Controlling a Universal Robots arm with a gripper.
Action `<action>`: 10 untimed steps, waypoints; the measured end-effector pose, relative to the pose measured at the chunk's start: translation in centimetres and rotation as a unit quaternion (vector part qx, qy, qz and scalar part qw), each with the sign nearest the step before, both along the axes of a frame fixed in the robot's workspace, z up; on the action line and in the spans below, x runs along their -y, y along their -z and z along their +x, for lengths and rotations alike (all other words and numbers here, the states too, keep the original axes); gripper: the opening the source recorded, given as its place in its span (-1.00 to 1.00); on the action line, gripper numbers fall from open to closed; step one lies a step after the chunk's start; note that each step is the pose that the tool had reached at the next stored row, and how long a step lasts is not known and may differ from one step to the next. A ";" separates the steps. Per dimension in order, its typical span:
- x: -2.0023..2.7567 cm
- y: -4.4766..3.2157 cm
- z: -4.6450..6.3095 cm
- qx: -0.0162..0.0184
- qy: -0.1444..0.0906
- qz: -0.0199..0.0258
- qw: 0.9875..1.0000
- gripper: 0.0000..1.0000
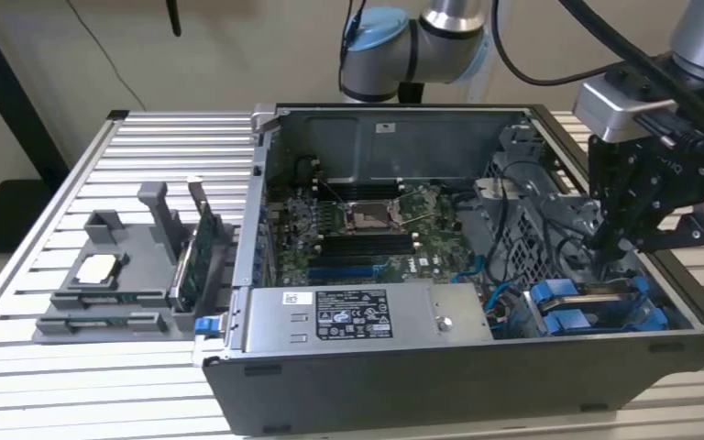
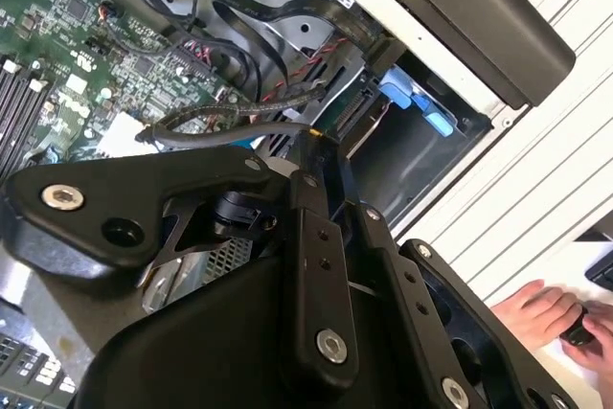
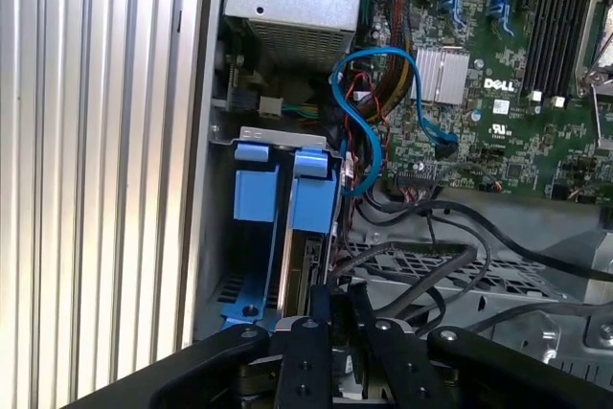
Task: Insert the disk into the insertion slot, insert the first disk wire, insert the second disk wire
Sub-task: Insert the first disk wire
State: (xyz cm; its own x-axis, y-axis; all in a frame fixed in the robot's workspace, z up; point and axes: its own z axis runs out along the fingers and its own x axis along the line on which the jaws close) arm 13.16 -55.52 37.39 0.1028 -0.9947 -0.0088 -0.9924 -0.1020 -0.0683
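Robotics lab: robot arm (image 1: 447, 35) over open computer case (image 1: 450, 390) on slatted aluminium bench (image 1: 71, 390).

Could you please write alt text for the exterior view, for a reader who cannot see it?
A robot arm's gripper reaches down into the drive cage of an open computer case, just above two blue-fronted carriers, at the exterior view's right. The case lies on a slatted metal table; a grey holder tray stands at the exterior view's left.

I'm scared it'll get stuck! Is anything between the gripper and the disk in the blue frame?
Nothing I can see. In the first wrist view the gripper sits close by the silver disk in its bright blue plastic carrier. Black wires loop beside the gripper, not across that gap.
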 end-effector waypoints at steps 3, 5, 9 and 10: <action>0.01 0.05 0.0 0.000 0.005 0.000 1.000 -0.62; 0.01 0.09 0.0 -0.001 0.011 -0.001 1.000 -0.62; 0.05 0.15 0.0 -0.002 0.024 -0.002 1.000 -0.62; 0.08 0.18 0.0 -0.002 0.026 -0.002 1.000 -0.62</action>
